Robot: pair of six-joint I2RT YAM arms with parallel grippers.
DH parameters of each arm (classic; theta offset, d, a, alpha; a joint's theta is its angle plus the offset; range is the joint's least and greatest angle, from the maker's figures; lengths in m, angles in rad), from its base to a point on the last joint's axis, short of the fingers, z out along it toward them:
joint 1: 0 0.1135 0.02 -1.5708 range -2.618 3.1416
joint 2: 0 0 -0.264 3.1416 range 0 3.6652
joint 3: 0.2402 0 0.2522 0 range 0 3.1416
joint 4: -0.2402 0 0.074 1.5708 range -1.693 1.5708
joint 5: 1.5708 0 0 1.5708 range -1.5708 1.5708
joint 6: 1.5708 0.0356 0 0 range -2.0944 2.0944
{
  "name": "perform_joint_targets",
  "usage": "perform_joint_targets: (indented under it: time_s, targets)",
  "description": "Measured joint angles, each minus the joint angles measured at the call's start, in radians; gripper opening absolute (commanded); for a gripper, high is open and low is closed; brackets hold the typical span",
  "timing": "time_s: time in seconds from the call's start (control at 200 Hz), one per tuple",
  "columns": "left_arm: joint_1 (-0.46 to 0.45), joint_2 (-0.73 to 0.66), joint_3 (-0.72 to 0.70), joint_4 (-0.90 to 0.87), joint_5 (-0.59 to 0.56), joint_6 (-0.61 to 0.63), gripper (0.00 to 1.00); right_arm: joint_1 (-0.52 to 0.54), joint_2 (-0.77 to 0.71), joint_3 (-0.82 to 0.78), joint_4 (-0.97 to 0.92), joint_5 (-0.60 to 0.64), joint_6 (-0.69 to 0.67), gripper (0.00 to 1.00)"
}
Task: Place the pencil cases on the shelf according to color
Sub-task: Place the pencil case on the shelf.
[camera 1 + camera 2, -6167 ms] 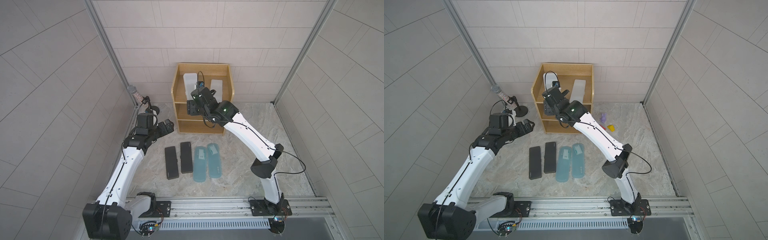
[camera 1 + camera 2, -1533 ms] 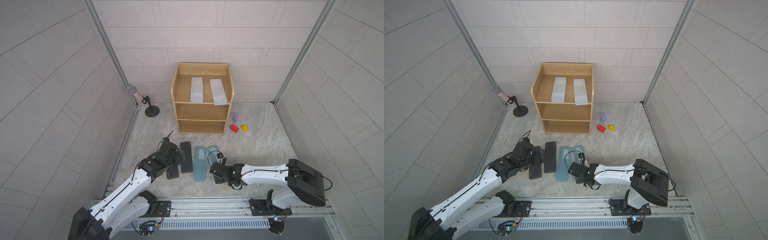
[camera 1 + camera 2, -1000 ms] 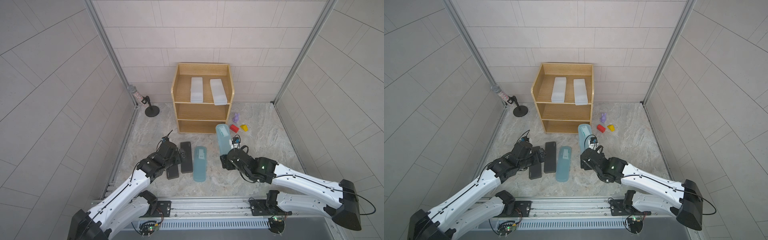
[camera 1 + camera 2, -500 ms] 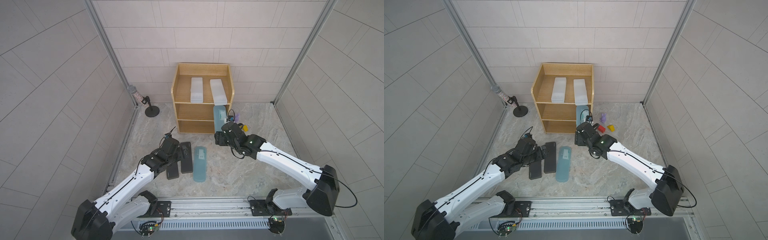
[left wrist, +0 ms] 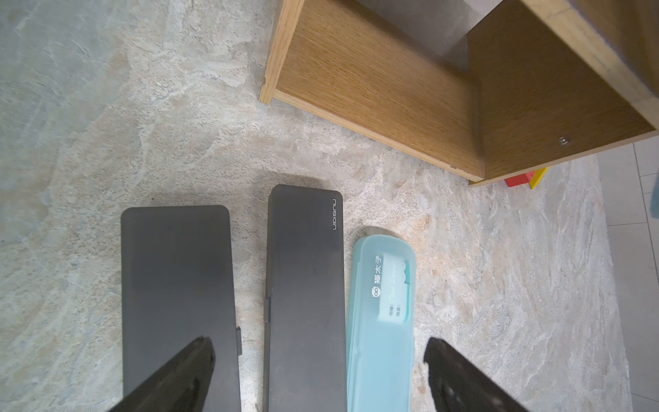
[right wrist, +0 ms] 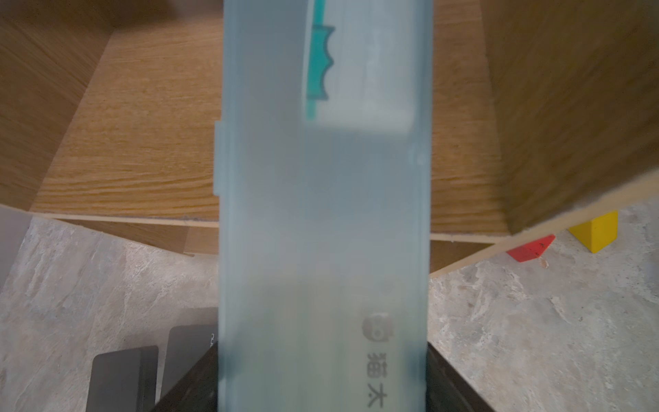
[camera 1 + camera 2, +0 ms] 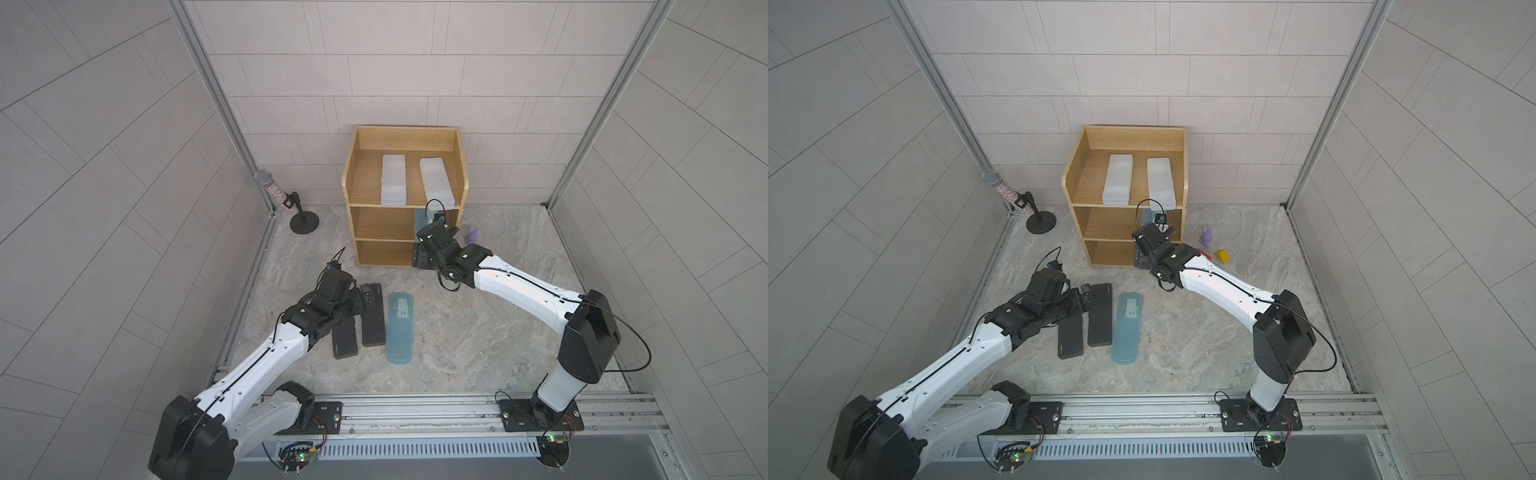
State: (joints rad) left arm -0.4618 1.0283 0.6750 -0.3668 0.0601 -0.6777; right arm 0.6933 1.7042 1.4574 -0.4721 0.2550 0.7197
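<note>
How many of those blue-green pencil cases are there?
2. One teal case lies on the floor beside the black cases; the other, held by the right claw, pokes into the shelf's middle level.

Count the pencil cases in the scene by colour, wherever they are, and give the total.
frosted white pencil cases: 2
matte black pencil cases: 2
translucent teal pencil cases: 2
Total: 6
</note>
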Motion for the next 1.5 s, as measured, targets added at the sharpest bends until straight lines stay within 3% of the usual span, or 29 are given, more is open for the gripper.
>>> perform_joint_targets:
  time_s: [0.365, 1.016, 1.496]
  targets:
    - [0.037, 0.028, 0.0, 0.02, 0.066, 0.021, 1.0, -0.023, 0.075, 0.102, -0.05, 0.026, -0.033, 0.78]
    - [0.047, 0.027, 0.0, 0.023, 0.088, 0.024, 1.0, -0.034, 0.08, 0.105, -0.078, 0.02, -0.069, 0.92]
    - [0.049, -0.039, 0.0, -0.002, 0.087, 0.015, 1.0, -0.016, -0.134, -0.063, -0.051, -0.024, -0.084, 0.93]
